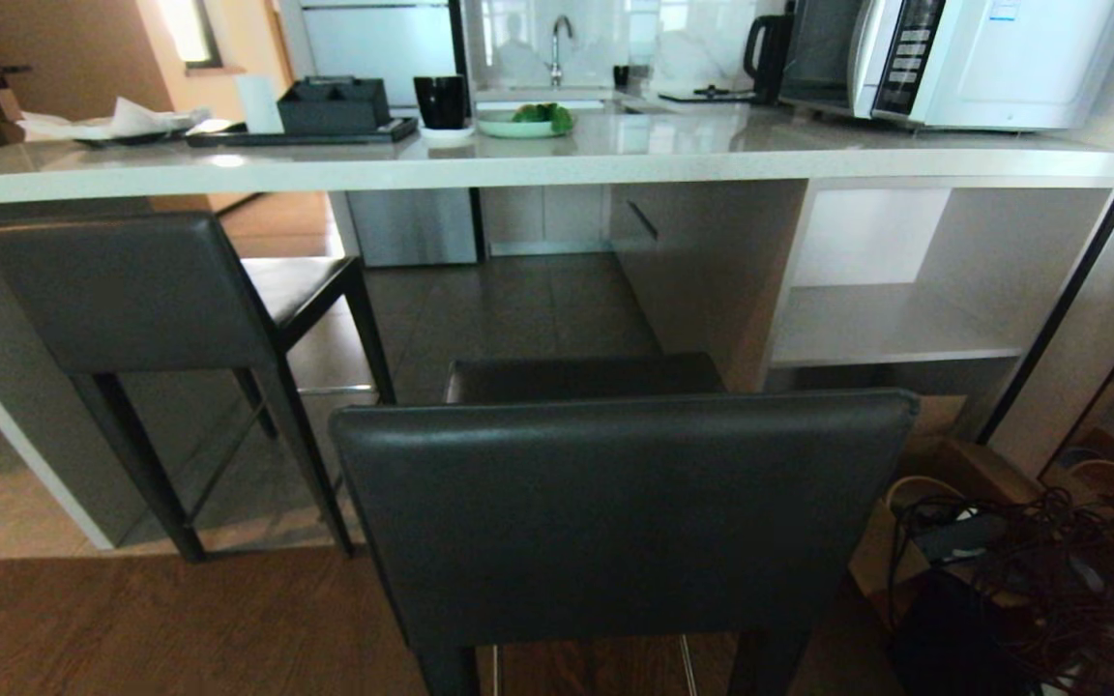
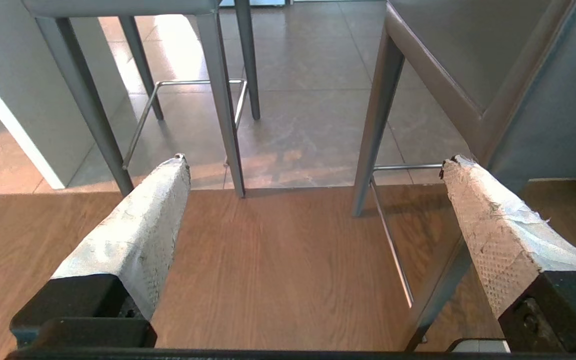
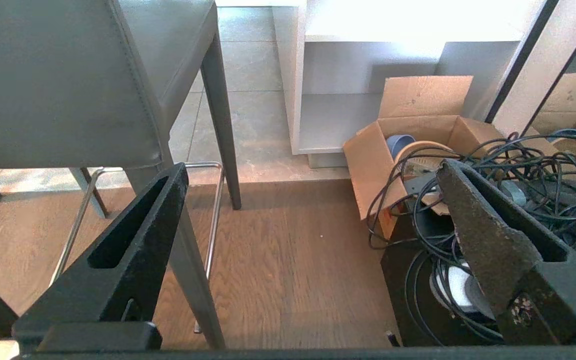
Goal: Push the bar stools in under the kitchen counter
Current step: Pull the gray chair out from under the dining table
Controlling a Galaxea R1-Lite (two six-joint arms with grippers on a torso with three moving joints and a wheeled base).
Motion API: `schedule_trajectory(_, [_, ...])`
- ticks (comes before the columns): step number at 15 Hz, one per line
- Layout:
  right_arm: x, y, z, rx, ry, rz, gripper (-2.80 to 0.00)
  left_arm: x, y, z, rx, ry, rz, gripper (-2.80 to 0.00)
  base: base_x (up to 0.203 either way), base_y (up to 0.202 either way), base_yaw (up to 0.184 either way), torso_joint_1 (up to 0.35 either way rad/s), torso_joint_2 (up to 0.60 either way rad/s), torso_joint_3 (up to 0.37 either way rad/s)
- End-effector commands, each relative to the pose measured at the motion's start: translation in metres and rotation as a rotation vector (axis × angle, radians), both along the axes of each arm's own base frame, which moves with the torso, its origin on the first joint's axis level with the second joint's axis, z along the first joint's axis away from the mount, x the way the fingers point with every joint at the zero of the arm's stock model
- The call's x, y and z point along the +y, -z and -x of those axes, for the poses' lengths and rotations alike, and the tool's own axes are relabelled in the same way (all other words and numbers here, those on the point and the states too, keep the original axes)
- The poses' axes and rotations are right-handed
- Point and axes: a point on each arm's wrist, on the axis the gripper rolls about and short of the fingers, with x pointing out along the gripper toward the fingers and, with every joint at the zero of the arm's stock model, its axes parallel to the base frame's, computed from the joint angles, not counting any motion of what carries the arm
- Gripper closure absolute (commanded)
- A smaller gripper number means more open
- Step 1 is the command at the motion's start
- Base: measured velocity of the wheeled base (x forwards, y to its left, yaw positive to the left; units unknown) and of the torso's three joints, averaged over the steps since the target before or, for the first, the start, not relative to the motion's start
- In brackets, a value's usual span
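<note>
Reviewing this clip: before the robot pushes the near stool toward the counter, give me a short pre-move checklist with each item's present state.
1. Left pincer open, holding nothing: ok.
2. Right pincer open, holding nothing: ok.
3. Near stool already under the kitchen counter: not ok, it stands out on the wood floor.
4. Far stool seat under the counter: ok.
5. Tiles ahead of the near stool free: ok.
6. Cable tangle apart from the stool's legs: ok.

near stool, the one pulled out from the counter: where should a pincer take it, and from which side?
Probably the top edge of the near stool's backrest, approached from the robot's side. It faces the robot squarely, upright, as the closest part. Both pincers, left and right, are open and empty; the kitchen counter lies straight beyond.
</note>
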Motion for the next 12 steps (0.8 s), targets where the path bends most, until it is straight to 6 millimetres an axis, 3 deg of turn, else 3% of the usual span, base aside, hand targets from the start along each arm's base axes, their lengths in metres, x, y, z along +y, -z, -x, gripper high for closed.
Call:
schedule_trajectory(1, [0.0002, 0.0001, 0.0001, 0.000, -0.008, 0.008, 0.00, 0.0000, 0.0001, -0.0002, 0.003, 0.001, -0.002, 0.00, 0.000, 0.000, 0.000, 0.000, 0.00, 0.000])
schedule_trajectory(12, [0.0001, 0.0000, 0.0001, -0.001, -0.006, 0.006, 0.00, 0.0000, 0.0001, -0.0002, 0.003, 0.001, 0.003, 0.00, 0.000, 0.000, 0.000, 0.000, 0.00, 0.000])
